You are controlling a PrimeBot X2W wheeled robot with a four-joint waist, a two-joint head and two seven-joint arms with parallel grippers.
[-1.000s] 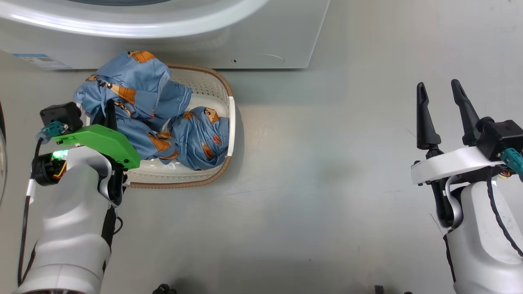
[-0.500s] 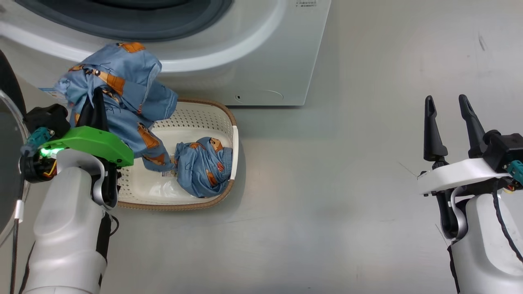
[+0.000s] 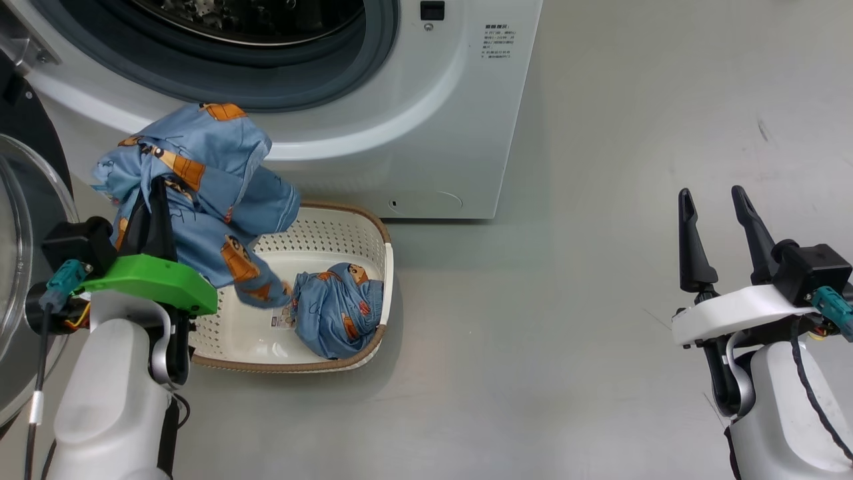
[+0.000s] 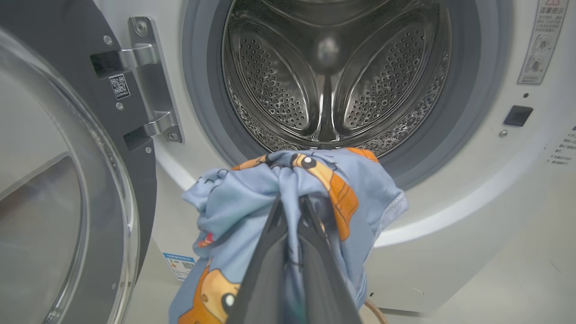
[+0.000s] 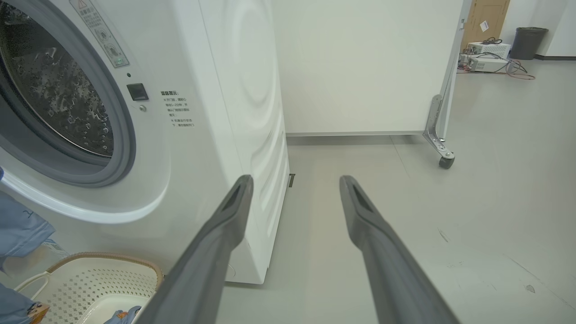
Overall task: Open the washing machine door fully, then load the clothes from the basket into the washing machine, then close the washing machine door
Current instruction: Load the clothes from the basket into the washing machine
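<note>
My left gripper [image 3: 154, 190] is shut on a light blue garment of the clothes [image 3: 206, 167] and holds it in the air above the basket [image 3: 380, 267], just below the washing machine [image 3: 440, 127] opening. In the left wrist view the gripper [image 4: 290, 202] pinches the clothes [image 4: 252, 189] in front of the drum [image 4: 328, 76]. A second bundle of clothes [image 3: 336, 310] lies in the basket. The washing machine door [image 3: 16, 220] stands swung open at the left, and it is seen as the door [image 4: 67, 189] in the left wrist view. My right gripper [image 3: 713, 200] is open over bare floor at the right, holding nothing.
The basket [image 5: 103, 279] sits on the grey floor against the machine's front. A white partition on casters [image 5: 445, 159] stands behind the washing machine [image 5: 216, 112], with a bin and equipment far back right.
The left gripper has lifted the blue garment out of the basket toward the drum opening, leaving one bundle behind. The head camera has tilted up, bringing the drum into view. The right gripper stays open.
</note>
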